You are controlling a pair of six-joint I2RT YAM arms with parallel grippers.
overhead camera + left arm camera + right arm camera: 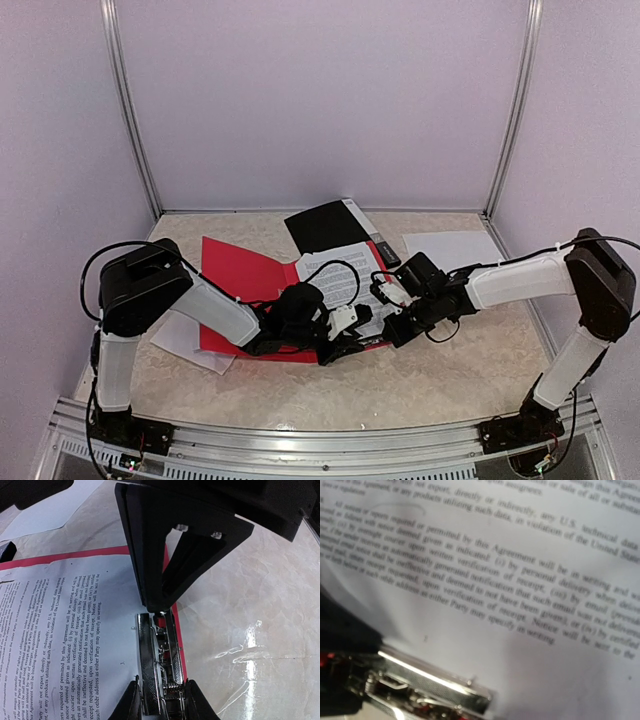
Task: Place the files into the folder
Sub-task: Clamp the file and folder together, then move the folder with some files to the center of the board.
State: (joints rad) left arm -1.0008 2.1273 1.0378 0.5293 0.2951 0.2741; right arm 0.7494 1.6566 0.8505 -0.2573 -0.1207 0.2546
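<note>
spring clip (pixel 159 670) pinched in left gripper (pixel 162 706), axis running ahead | printed sheet (pixel 65 630) just left, edge probably under it | right gripper (pixel 157 605) open, one finger at clip's far end

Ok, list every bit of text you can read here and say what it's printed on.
"permitted by this Agreement will be in writing": printed sheet in the red folder.
"either Party may specify in writing": same sheet, last line.
"any U.S. technical data": same sheet, higher up.
Other lines there: more agreement text, some readable, some too small or blurred.
metal clip: no text seen.
</note>
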